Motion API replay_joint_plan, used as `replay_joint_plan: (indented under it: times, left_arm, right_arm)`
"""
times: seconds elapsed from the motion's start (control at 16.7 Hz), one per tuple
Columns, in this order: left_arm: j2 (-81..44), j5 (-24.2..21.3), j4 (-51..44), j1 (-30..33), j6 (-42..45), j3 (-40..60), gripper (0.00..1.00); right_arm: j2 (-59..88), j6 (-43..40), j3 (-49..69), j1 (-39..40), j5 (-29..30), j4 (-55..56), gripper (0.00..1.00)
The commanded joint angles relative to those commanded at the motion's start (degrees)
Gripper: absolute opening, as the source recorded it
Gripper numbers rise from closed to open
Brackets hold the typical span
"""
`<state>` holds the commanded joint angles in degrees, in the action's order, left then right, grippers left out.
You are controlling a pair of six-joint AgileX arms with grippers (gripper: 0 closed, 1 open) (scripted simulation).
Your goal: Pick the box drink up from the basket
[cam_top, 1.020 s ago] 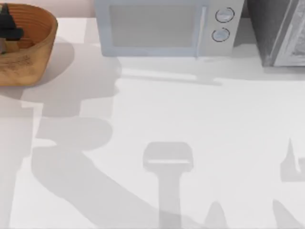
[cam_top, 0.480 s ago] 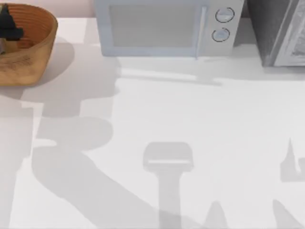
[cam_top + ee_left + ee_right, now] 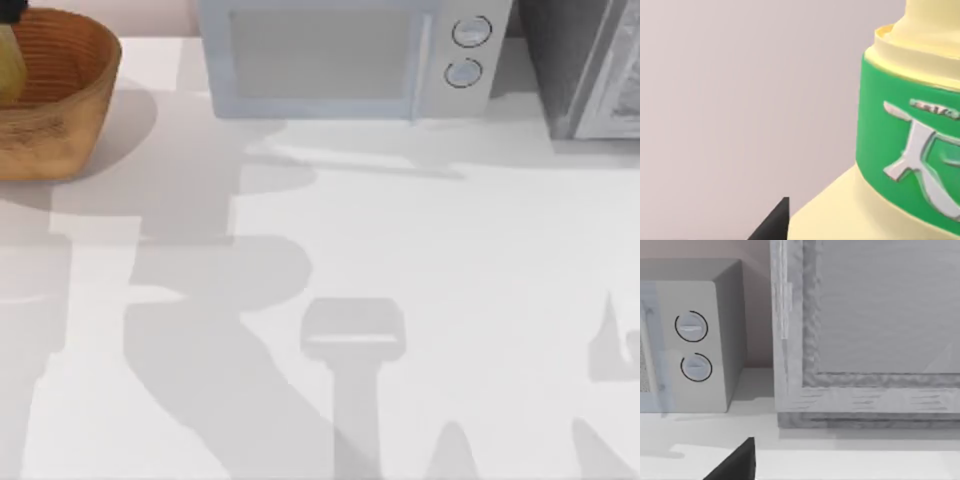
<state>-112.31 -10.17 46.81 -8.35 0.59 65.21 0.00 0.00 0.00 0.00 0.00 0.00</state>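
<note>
The box drink (image 3: pixel 10 66) hangs at the far left edge of the top view, over the back-left part of the basket (image 3: pixel 75 95). Its pale yellow body shows there, with a dark bit of my left gripper (image 3: pixel 10 12) just above it. In the left wrist view the carton (image 3: pixel 900 150) is very close, showing a green band with white print on cream. One black fingertip (image 3: pixel 776 224) sits beside its base, so the gripper is shut on it. A dark part of my right gripper (image 3: pixel 735 465) shows low in the right wrist view, away from the basket.
A grey microwave (image 3: pixel 340 55) with two round knobs stands at the back middle of the table. A grey cabinet (image 3: pixel 590 65) stands at the back right. The white tabletop (image 3: pixel 450 260) carries only arm shadows.
The left gripper has risen out of the basket with the box drink, which now looks larger at the left edge. The arm's shadows have shifted right across the table.
</note>
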Motion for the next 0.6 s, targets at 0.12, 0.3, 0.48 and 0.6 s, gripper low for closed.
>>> replay_joint_plan:
  times: [0.12,0.3,0.48,0.6]
  left_arm:
    - [2.89,0.05,-4.94,0.02,0.10,2.35,0.00]
    - [6.61,0.11,-11.38,0.04,0.22,5.41,0.00]
    - [8.87,0.15,-15.34,0.05,0.29,7.29,0.00]
    - [9.19,0.15,-15.90,0.05,0.30,7.56,0.00]
  right_arm:
    - [0.00,0.00,0.00,0.00,0.00,0.00,1.00]
    - [0.00,0.00,0.00,0.00,0.00,0.00,1.00]
    - [0.00,0.00,0.00,0.00,0.00,0.00,1.00]
    - [0.00,0.00,0.00,0.00,0.00,0.00,1.00]
